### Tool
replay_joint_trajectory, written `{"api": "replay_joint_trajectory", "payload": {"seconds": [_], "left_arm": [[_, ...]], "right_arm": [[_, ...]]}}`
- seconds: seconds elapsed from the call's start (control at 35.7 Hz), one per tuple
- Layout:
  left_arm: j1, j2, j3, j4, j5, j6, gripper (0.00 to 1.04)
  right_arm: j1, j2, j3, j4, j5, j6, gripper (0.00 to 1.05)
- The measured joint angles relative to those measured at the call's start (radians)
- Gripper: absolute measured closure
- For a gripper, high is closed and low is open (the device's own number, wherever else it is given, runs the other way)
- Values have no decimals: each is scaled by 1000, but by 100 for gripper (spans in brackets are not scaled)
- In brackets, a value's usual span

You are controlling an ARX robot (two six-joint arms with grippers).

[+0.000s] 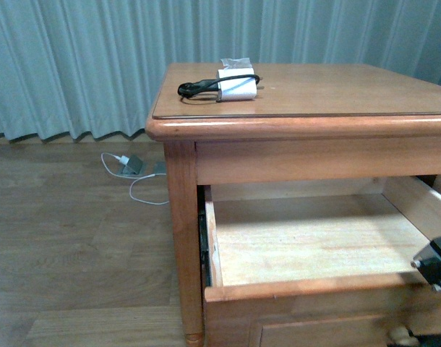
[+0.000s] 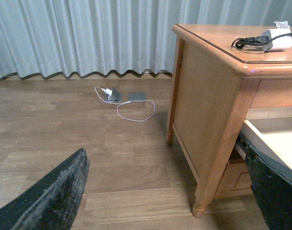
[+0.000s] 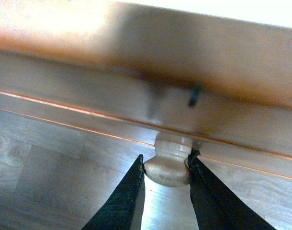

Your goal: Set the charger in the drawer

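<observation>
Right gripper [image 3: 166,160] clamped on the round knob [image 3: 169,170] of the drawer [image 1: 300,288], fingers touching both sides. Charger [image 1: 237,85], black cable bundled, lies on the cabinet [image 1: 336,97] top, towards its front left corner. Drawer stands pulled out of the cabinet. Left gripper [image 2: 164,151] spread wide, beside the cabinet
</observation>
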Motion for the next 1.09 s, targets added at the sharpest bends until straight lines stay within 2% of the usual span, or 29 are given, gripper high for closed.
{"api": "replay_joint_trajectory", "payload": {"seconds": [0.11,0.2,0.36,0.48,0.64,0.67,0.73,0.76,0.78,0.81,0.9,1.09], "left_arm": [[0,0,0,0,0,0,6],[0,0,0,0,0,0,6],[0,0,0,0,0,0,6],[0,0,0,0,0,0,6],[0,0,0,0,0,0,6],[0,0,0,0,0,0,6],[0,0,0,0,0,0,6],[0,0,0,0,-1,0,6],[0,0,0,0,-1,0,6],[0,0,0,0,0,0,6],[0,0,0,0,0,0,6],[0,0,0,0,0,0,6]], "right_arm": [[5,-98,-34,-77,-24,1,56],[-5,-254,-42,-202,-76,2,40],[-120,-594,-31,-472,-214,2,8],[-203,-758,-27,-547,-280,26,9],[-238,-836,-21,-548,-290,45,9],[-226,-837,-43,-481,-224,62,12],[-195,-862,-143,-217,-8,72,22],[-192,-874,-175,-135,37,77,26],[-190,-898,-219,-13,143,82,33],[-189,-914,-237,47,180,85,38],[-188,-971,-257,79,198,92,56],[-185,-1080,-299,2,196,93,98]]}}
